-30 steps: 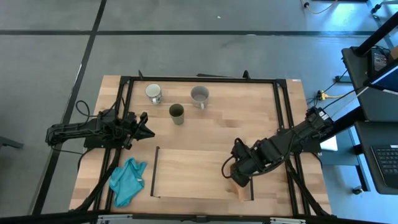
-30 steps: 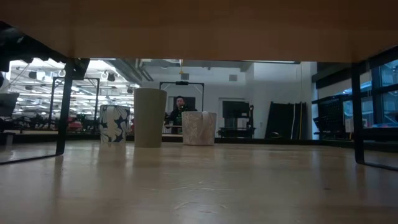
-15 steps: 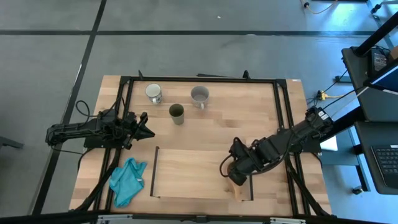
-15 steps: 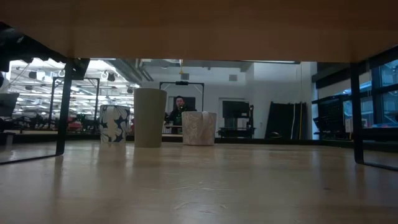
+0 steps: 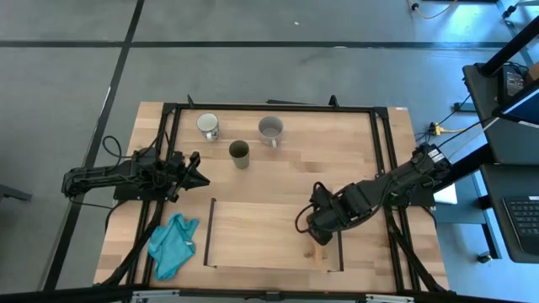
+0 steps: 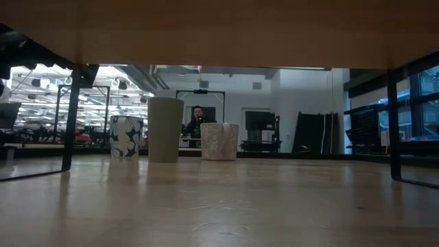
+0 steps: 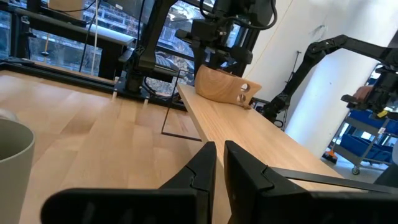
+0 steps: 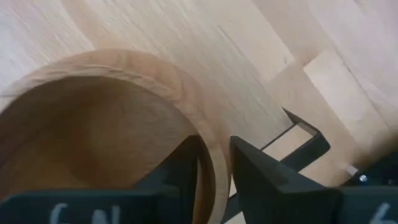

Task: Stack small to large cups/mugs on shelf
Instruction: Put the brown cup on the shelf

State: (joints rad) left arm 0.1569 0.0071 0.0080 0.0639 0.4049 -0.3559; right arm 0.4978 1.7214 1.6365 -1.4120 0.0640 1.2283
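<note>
At the right end of the rectangular light-wood shelf (image 5: pixel 261 236), beside its thin black rail, the right tool (image 5: pixel 316 231) has opened around the rim of the tan wooden long-handled cup (image 7: pixel 221 87). The right wrist view shows one dark finger (image 8: pixel 180 171) inside the bowl and the other outside, the cup's rim (image 8: pixel 208 143) loose between them. From the left wrist view the cup's base rests on or just above the shelf, with its handle pointing away from the arm; in the high view the tan handle (image 5: pixel 317 253) sticks out below the tool toward the front edge of the desk (image 5: pixel 337 160).

Well apart, near the desk's back edge, stand the other three vessels: the white mug (image 5: pixel 208 126) at the left, the grey mug (image 5: pixel 270 130) to its right, and the dark olive-green cup (image 5: pixel 239 154) between them and slightly nearer the shelf. None of them touches another, and none stands between the right tool and the shelf.

The left tool (image 5: pixel 195 172) waits over the desk's left side, its fingers (image 7: pixel 202 165) pressed almost together and holding nothing. A crumpled teal cloth (image 5: pixel 172 242) lies just left of the shelf's left rail.
</note>
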